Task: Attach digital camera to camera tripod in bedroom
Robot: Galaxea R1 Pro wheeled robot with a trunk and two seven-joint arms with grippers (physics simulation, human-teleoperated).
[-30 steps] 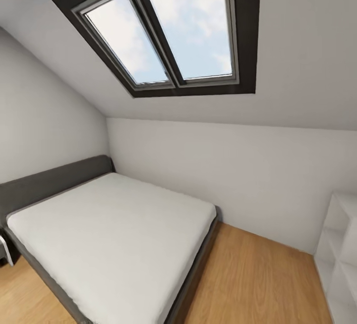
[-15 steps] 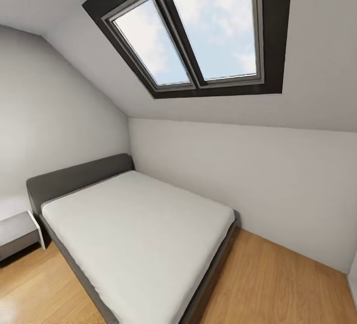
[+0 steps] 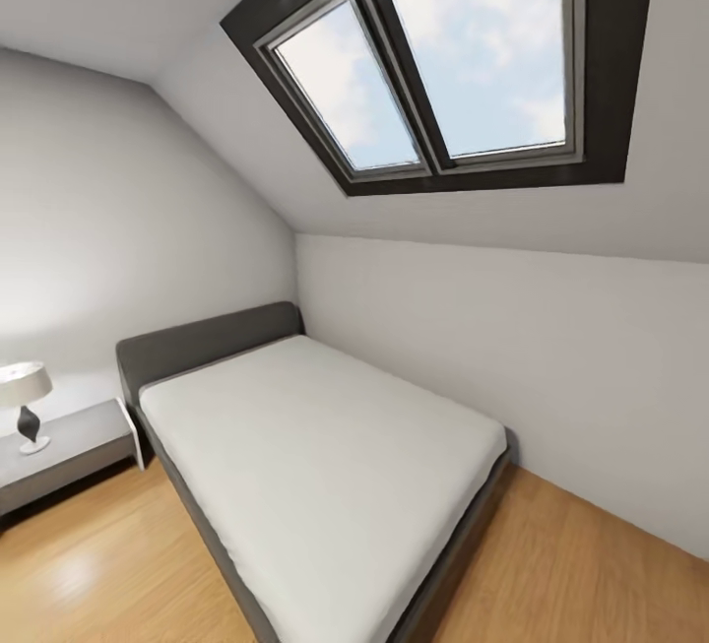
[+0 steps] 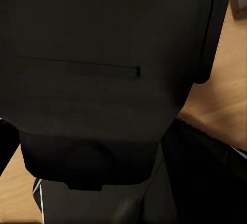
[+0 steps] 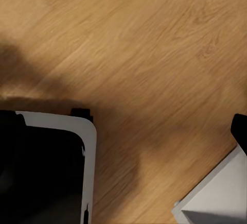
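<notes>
Just a bed [image 3: 325, 466], skylight, nightstand and lamp here; claw state can't tell. I'd guess the camera's light, grab its body.

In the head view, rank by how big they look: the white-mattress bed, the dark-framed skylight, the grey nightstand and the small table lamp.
1. White-mattress bed
2. Dark-framed skylight, though its top is cut off
3. Grey nightstand, partly cropped
4. Small table lamp
</notes>
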